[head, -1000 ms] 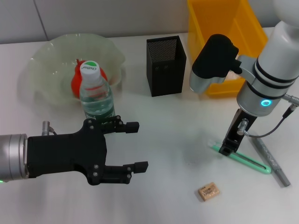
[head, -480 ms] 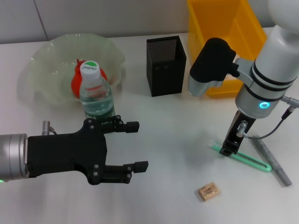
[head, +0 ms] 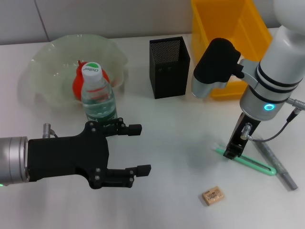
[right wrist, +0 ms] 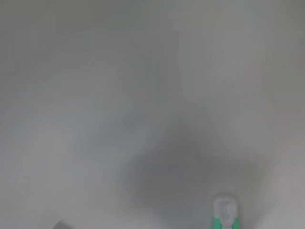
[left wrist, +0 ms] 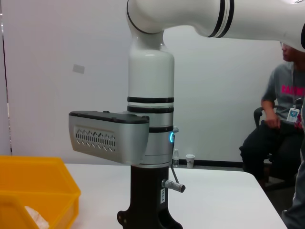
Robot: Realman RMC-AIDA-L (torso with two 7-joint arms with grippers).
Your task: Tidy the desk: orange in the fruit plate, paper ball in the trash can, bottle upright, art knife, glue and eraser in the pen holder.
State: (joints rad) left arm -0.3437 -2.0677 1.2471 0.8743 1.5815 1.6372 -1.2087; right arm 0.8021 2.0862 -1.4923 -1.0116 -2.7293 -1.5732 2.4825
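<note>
A seated person (left wrist: 279, 124) in a grey shirt occupies the room's far side. Near them, a small bottle (left wrist: 176, 157) and white cup (left wrist: 190, 161) stand together on the table (left wrist: 224, 195).

Head view is evenly lit from overhead, bright and pretty sharp, with only soft faint shadows on the white table (head: 171, 124) and a bit of sheen on the fruit plate (head: 47, 62). Left wrist view is clear too, just slightly washed out on the white wall (left wrist: 57, 71). Right wrist view is basically a grey, out-of-focus blur with one dark smudgy shadow (right wrist: 186, 176).
</note>
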